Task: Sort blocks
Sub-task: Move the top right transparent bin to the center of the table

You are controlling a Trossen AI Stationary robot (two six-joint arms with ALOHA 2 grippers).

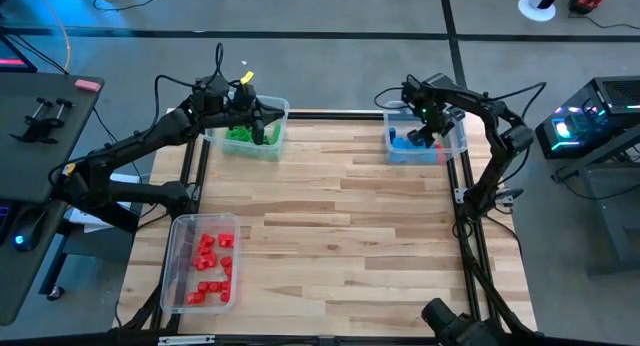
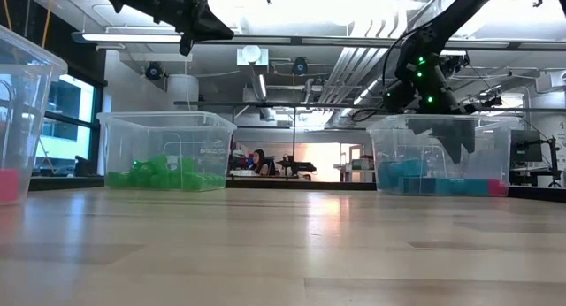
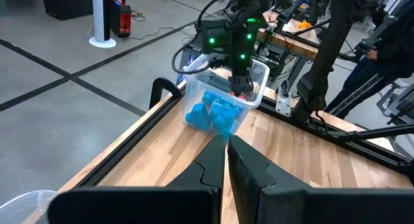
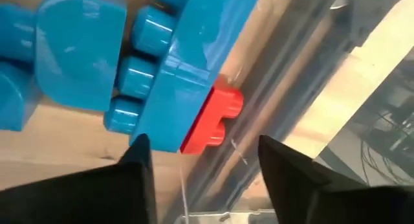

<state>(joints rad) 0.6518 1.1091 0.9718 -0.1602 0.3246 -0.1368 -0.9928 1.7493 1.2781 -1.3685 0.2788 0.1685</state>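
At the far right, a clear bin (image 1: 452, 144) holds several blue blocks (image 4: 77, 56) and one red block (image 4: 213, 123) that lies against a blue one beside the bin's wall. My right gripper (image 4: 207, 166) hangs open in this bin, pointing steeply down; its fingers stand above the blocks, one on each side, touching nothing. It also shows as my right gripper (image 1: 418, 136) from above. At the far left, a clear bin (image 1: 278, 146) holds green blocks (image 1: 240, 134). My left gripper (image 3: 226, 153) is shut and empty, raised over that bin as my left gripper (image 1: 262, 126).
A third clear bin (image 1: 176, 248) with several red blocks (image 1: 210, 261) stands at the table's near left. Bare wood (image 1: 340, 226) lies between the bins. Black frame rails (image 1: 465, 236) run along the table's edges. A person (image 2: 259, 160) sits far off in the room.
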